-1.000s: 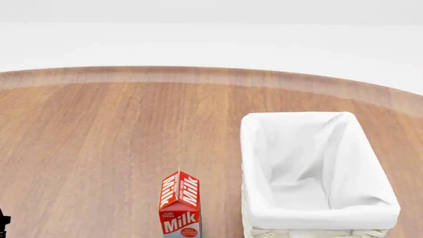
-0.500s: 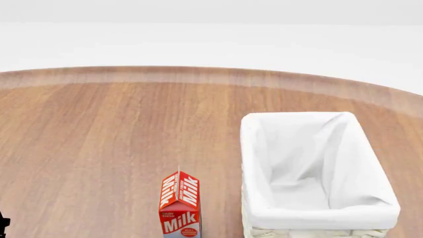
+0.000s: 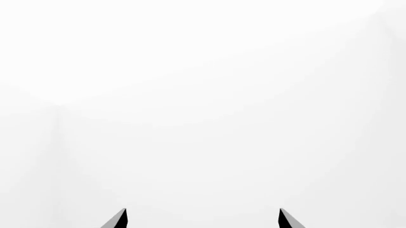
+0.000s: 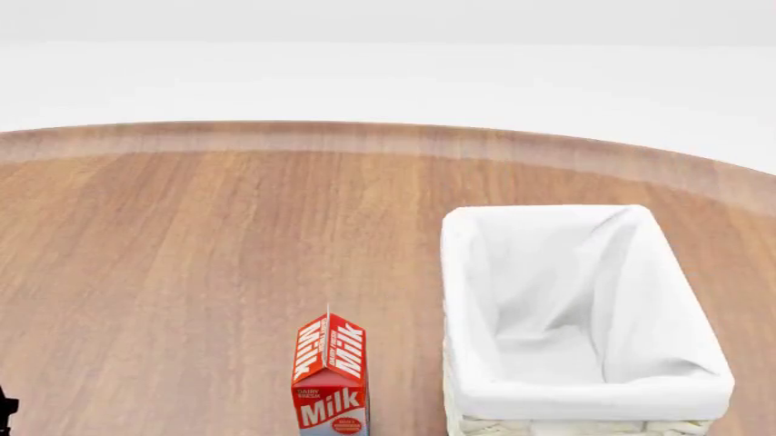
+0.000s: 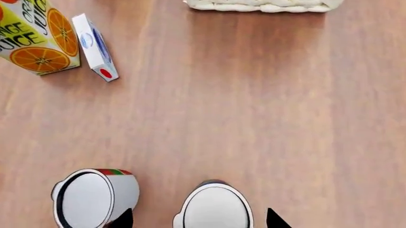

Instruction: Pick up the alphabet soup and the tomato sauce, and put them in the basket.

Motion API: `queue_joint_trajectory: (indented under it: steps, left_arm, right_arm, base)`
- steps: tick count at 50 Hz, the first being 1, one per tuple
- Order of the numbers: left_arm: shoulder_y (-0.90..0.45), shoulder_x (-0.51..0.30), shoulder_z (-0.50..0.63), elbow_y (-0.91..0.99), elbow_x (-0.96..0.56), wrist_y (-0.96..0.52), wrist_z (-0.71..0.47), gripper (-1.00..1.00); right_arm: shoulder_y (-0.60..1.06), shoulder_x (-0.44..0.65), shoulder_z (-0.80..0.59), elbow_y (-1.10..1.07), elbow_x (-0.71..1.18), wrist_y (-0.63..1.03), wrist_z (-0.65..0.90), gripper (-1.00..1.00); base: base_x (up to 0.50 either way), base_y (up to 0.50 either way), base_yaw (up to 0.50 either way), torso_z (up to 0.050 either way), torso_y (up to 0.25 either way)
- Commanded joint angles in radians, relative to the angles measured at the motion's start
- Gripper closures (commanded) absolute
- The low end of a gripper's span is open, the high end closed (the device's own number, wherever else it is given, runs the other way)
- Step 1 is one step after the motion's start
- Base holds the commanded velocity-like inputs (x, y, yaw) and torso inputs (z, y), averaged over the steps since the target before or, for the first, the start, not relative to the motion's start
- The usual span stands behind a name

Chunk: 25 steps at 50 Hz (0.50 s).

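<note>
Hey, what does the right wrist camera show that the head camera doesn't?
Only the right wrist view shows two cans seen from above: one between the open right gripper's fingertips, one with a red-and-green edge beside it, plus an orange juice carton and a small white box. Only the head view shows the milk carton. Both show the basket and wooden table.

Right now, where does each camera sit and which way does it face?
Head view: high, looking down on the table, milk carton and basket; a pincer tip shows at the lower left edge.
Left wrist view: faces blank white; only left pincer tips show.
Right wrist view: looks down past right pincer at two cans.
Shared: the basket, head and right wrist views.
</note>
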Motion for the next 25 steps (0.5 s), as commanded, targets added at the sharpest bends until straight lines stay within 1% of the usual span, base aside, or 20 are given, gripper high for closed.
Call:
queue_joint_trajectory:
  steps: [1,8,9,10,11,12,25]
  left_arm:
    - [0.005,0.005,-0.004,0.0,0.004,-0.003,0.002,-1.0]
    - [0.015,0.005,-0.005,0.0,-0.001,0.004,-0.002,-1.0]
    - [-0.062,-0.145,0.145,0.0,-0.151,0.154,-0.152,-1.0]
    - [0.038,0.004,0.001,0.0,-0.001,0.024,-0.009,-1.0]
    - [-0.107,-0.146,0.151,0.0,-0.151,0.174,-0.159,-1.0]
    - [0.036,0.004,0.001,0.0,-0.003,0.024,-0.009,-1.0]
    - [0.016,0.005,-0.002,0.0,0.001,0.001,-0.003,-1.0]
  right_arm:
    - [-0.013,-0.028,-0.018,0.048,-0.035,0.001,-0.03,-1.0]
    - [-0.011,-0.038,-0.021,0.079,-0.048,0.0,-0.046,-1.0]
    - [-0.013,-0.041,-0.022,0.089,-0.053,-0.002,-0.053,-1.0]
    - [-0.014,-0.043,-0.024,0.094,-0.057,-0.002,-0.055,-1.0]
    - [-0.015,-0.044,-0.025,0.097,-0.058,-0.002,-0.056,-1.0]
    - [-0.014,-0.046,-0.026,0.101,-0.06,-0.001,-0.056,-1.0]
    - [-0.016,-0.061,-0.038,0.115,-0.08,0.003,-0.065,-1.0]
  base:
    - [0.0,0.0,0.0,0.0,0.0]
    - [0.0,0.0,0.0,0.0,0.0]
    - [0.0,0.0,0.0,0.0,0.0]
    - [0.0,0.0,0.0,0.0,0.0]
    - [0.0,0.0,0.0,0.0,0.0]
    - [0.0,0.0,0.0,0.0,0.0]
    - [0.0,0.0,0.0,0.0,0.0]
